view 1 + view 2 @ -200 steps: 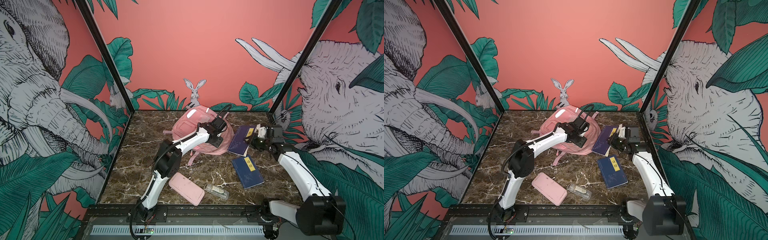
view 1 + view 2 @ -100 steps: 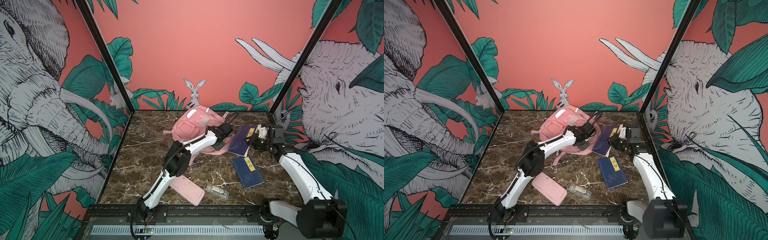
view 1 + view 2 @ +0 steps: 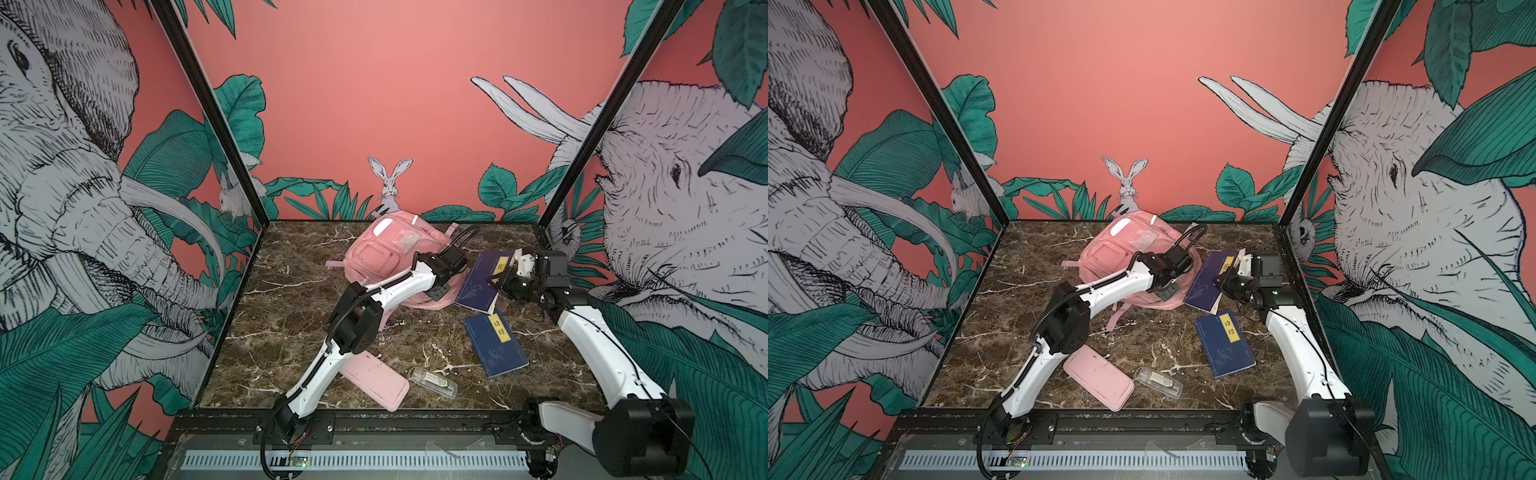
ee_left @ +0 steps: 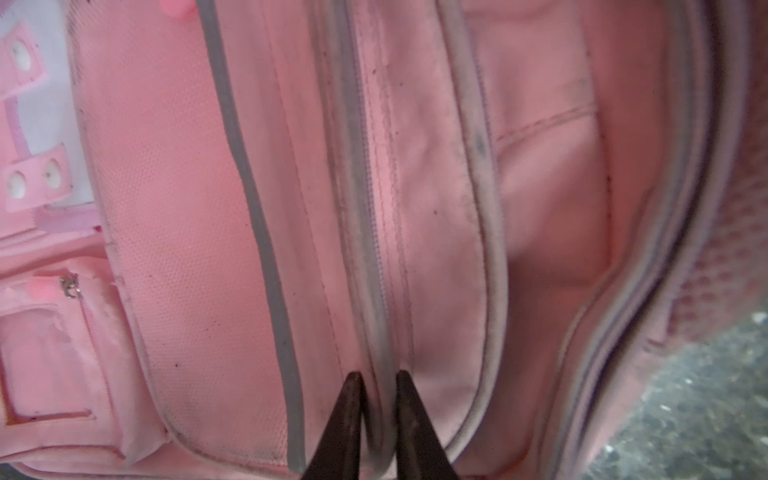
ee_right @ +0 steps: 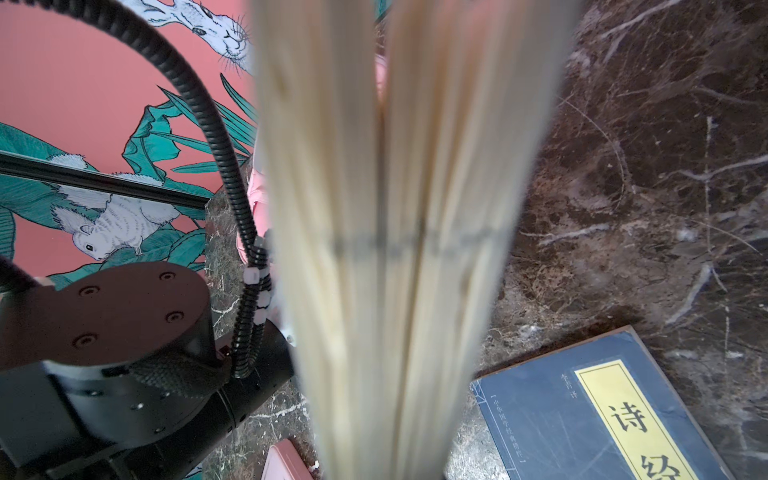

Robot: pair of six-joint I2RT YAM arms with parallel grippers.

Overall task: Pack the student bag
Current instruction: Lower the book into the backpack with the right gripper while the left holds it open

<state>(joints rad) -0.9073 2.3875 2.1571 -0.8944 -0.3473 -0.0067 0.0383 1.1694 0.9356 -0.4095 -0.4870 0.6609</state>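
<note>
Pink pencil pouch (image 3: 376, 380) lies flat at the near edge of the marble table (image 3: 291, 291), partly under the left arm. A clear plastic case (image 3: 434, 382) sits just to its right.

Student bag (image 3: 386, 253) lies on its back at far centre, front pockets up, with its open side facing right. The left wrist view shows a compartment gaping and pale pink lining visible inside.

Left gripper (image 4: 376, 386) is at the bag's right-hand edge. Its two dark tips are closed tight on a zip-edged ridge of fabric beside that opening.

Right gripper (image 3: 500, 284) is clamped on a dark blue book (image 3: 478, 286), which is tilted with its far end toward the bag. The right wrist view shows cream page edges (image 5: 395, 249) fanning out from the jaws. I cannot tell if the book's near corner touches the table. A second dark blue book (image 3: 494, 345) with a yellow title label lies flat, nearer and apart from the first.

Step in hand, as I judge it: the left side holds the bag's mouth while the first book goes in. Nothing looks packed yet.

Next move: lift the pinched edge to widen the gap, then slide the book leftward, thin edge first, into the opening. The pages are loose and could snag on the zip.
</note>
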